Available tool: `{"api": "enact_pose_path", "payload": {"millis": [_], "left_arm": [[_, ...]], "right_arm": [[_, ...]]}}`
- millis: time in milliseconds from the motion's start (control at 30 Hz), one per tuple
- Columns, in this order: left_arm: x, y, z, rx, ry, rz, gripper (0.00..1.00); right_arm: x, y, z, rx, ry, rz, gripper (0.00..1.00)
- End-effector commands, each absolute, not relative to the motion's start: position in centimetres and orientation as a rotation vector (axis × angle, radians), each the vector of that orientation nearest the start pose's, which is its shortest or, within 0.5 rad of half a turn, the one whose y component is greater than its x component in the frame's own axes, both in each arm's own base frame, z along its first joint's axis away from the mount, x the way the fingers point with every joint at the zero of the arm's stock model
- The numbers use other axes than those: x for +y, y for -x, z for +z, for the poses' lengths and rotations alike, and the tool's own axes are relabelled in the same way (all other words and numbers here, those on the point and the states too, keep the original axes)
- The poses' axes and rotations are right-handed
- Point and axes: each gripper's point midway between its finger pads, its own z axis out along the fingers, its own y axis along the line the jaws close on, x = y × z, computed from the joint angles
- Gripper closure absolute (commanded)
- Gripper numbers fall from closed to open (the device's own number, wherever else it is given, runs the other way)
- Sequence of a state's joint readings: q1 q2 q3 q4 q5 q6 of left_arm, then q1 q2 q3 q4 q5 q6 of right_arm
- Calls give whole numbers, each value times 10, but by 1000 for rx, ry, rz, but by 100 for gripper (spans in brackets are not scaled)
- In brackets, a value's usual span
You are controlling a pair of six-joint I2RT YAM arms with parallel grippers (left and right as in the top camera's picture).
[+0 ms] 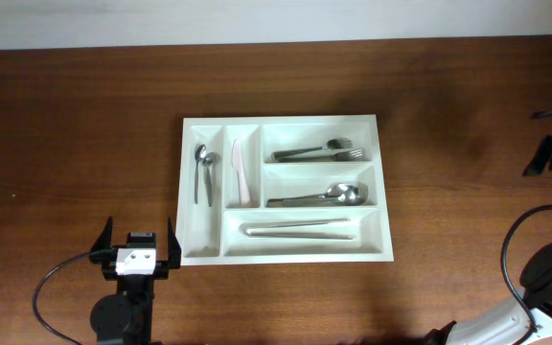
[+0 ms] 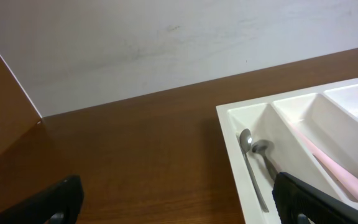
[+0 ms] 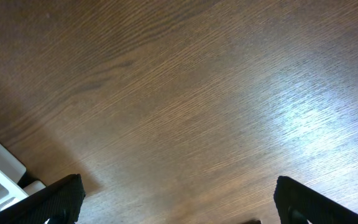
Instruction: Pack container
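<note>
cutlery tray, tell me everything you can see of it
The cutlery tray is white, looks like plastic, and is rectangular with rounded corners, lying flat on the wooden table. It has five compartments: two narrow ones at the left hold two small spoons and a pale pink knife; three wide ones hold forks, larger spoons and what look like tongs. The left gripper is open beside its near-left corner, not touching.

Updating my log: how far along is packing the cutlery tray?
Done, apparently: the tray holds small spoons, a pink knife, forks, large spoons and tongs, one kind per compartment. In hand: nothing; left gripper and right gripper are open and empty. Left: seemingly nothing, no loose cutlery shows on the table.
</note>
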State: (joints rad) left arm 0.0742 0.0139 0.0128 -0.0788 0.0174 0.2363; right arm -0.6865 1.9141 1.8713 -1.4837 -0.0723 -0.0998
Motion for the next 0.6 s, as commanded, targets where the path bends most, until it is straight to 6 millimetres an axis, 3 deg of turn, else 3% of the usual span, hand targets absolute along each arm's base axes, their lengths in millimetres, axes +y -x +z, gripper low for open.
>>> {"api": "enact_pose_path", "payload": {"millis": [0, 400, 567], "left_arm": [[17, -245, 156, 1649, -143, 234, 1], [17, -245, 156, 1649, -143, 234, 1], [17, -245, 156, 1649, -143, 234, 1]], "right_arm": [[-223, -291, 171, 2920, -904, 77, 1], [-224, -291, 164, 2939, -911, 90, 1], [-217, -294, 175, 2919, -874, 71, 1]]}}
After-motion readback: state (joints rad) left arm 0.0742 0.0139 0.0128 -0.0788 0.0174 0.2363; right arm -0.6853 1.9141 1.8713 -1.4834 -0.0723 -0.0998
